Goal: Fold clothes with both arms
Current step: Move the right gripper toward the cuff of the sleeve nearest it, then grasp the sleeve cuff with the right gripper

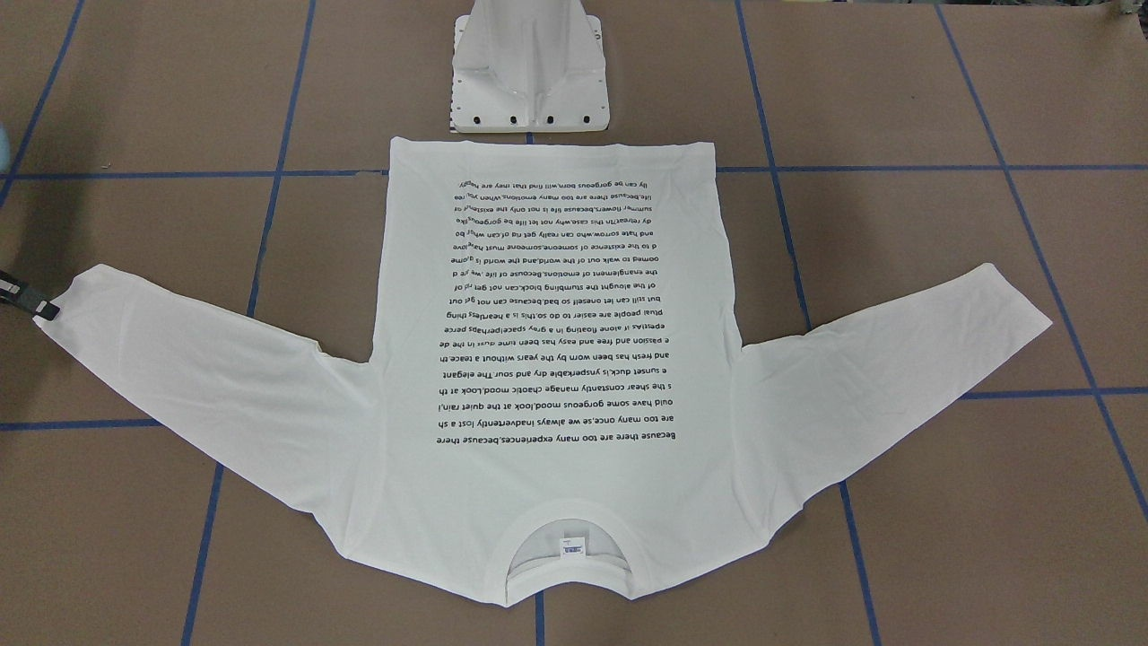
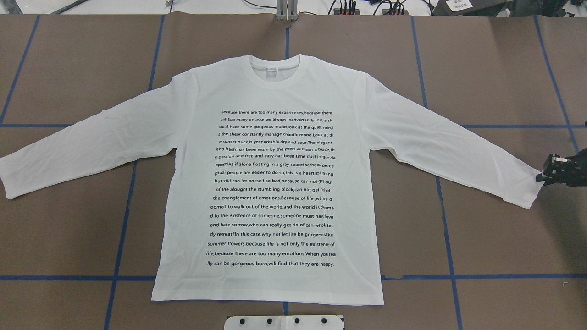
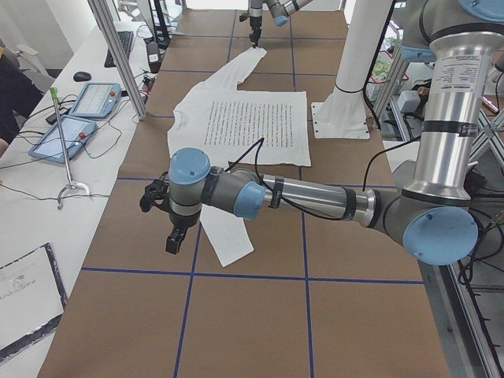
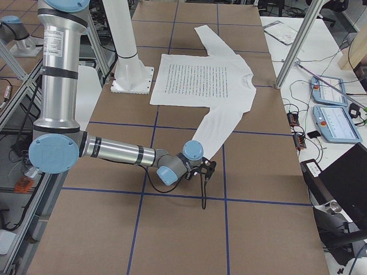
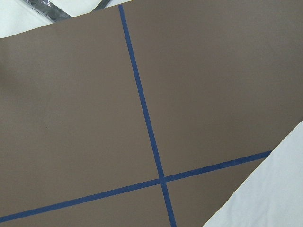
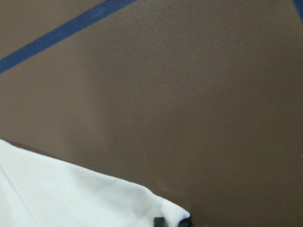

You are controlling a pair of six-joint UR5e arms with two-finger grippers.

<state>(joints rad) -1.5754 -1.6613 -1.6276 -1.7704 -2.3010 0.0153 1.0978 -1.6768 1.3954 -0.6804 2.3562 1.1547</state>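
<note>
The shirt (image 3: 244,122) lies flat, print up, on the desk (image 3: 252,315), the left claw (image 3: 173,239) hanging beside the near sleeve's end, the right claw (image 3: 253,35) at the far cuff.

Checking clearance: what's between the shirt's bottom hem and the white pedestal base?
Only a narrow strip of bare brown table, crossed by one blue tape line, shown in the overhead view.
</note>
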